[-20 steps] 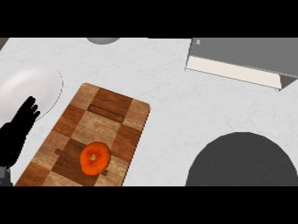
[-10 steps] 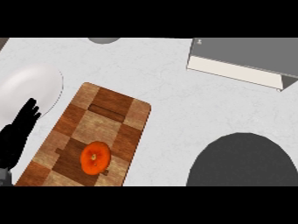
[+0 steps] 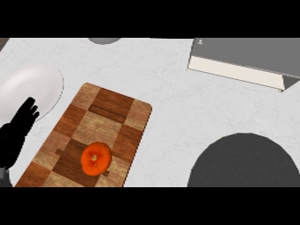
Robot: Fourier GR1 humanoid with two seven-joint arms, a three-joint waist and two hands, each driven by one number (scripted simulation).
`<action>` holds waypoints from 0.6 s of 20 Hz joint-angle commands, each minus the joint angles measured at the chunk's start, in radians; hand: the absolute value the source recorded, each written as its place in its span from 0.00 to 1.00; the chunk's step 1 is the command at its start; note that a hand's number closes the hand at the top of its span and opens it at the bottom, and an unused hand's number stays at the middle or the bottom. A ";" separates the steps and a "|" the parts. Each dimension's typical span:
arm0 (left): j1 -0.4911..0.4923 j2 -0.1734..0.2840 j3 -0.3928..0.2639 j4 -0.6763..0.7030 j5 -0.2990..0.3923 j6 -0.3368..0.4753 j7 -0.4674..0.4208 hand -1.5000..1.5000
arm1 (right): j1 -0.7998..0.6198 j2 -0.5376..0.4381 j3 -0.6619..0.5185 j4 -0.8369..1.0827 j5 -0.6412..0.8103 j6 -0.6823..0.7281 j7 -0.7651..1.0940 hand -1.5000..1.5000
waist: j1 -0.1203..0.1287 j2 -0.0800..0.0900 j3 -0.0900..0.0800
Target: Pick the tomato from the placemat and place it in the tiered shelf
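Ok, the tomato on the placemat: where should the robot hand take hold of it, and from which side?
Probably from above, fingers closing round the tomato's widest part. It lies round and low on the placemat, with nothing touching it, so its sides are free. The left robot hand, open at the view's left edge, is nearest; coming in from the left looks shortest.

One head view only; it looks steeply down on the counter (image 3: 165, 88), fairly near.

tomato (image 3: 95, 157) on placemat (image 3: 107, 118) | left hand (image 3: 12, 132) fingers straight, beside placemat | tiered shelf (image 3: 256, 61) top right
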 commanded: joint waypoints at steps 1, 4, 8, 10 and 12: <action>-0.007 0.011 0.025 0.066 -0.005 -0.020 -0.051 0.50 | -0.036 -0.024 -0.067 0.060 -0.058 -0.004 -0.049 0.00 | -0.002 0.002 0.000; 0.023 -0.005 0.012 -0.005 0.007 -0.012 0.002 0.50 | -0.026 0.036 -0.134 0.013 -0.137 -0.044 0.006 0.00 | -0.007 -0.005 0.000; 0.030 -0.017 0.008 -0.026 -0.015 0.008 -0.001 0.50 | -0.039 -0.029 -0.190 -0.005 -0.220 0.067 0.016 0.00 | -0.014 -0.006 0.000; 0.051 -0.002 0.028 -0.078 0.015 0.000 0.046 0.50 | -0.032 -0.066 -0.234 -0.032 -0.267 0.088 0.024 0.00 | -0.014 -0.010 0.001; 0.011 -0.010 0.022 0.002 -0.013 0.000 -0.009 0.50 | -0.011 -0.084 -0.277 -0.067 -0.320 0.104 0.022 0.00 | -0.031 -0.010 0.000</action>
